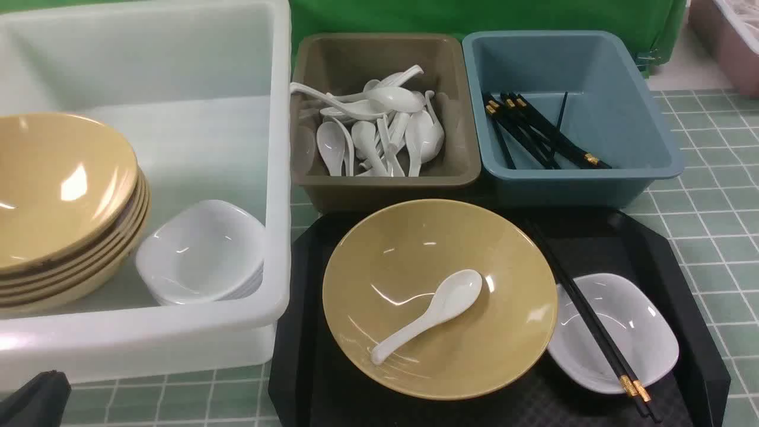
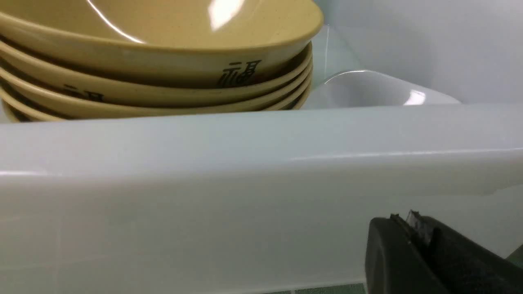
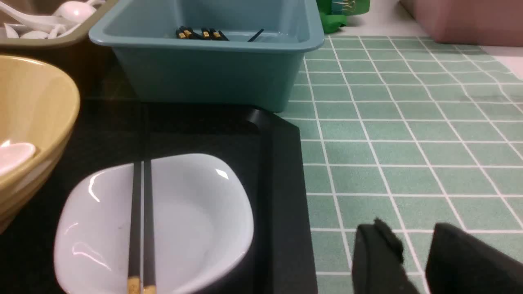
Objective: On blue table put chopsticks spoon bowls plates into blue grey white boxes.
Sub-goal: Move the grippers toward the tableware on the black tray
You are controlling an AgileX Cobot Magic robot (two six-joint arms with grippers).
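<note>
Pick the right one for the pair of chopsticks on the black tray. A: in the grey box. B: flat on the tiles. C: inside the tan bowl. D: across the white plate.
D: the chopsticks rest across the white plate, beside the tan bowl, which holds only the spoon.

a black textured tray [image 1: 296,332] lies nearest; green cloth [image 1: 474,18] hangs behind; far right, perhaps a pinkish tub [image 1: 720,41].
</note>
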